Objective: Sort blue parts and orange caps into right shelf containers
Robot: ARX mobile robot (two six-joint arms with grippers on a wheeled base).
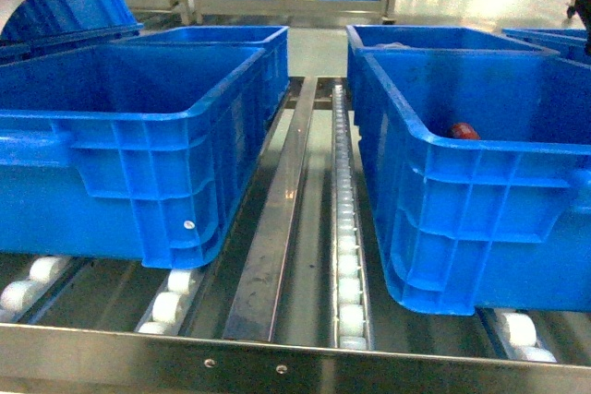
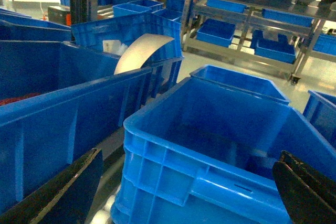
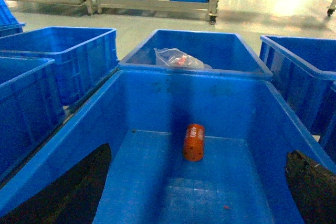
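The two large blue crates are sitting side by side on the roller shelf, the right crate (image 1: 480,219) filling the right half of the head view and the left crate (image 1: 138,154) the left half, with a steel rail and a roller track running between them. The right gripper (image 3: 197,190) is hanging over the near end of the right crate, its dark fingers (image 3: 315,187) standing wide apart and holding nothing, and the left gripper (image 2: 189,192) is hovering in front of the left crate, likewise spread and empty. One orange cap (image 3: 193,141) is lying on its side on the right crate's floor, ahead of and below the right gripper, its long axis pointing away from the camera; the right arm is clearly the nearer. In the head view only a sliver of the cap is showing above the rim. Behind, a clear bag (image 3: 178,57) is resting in the next crate, its contents hard to make out.
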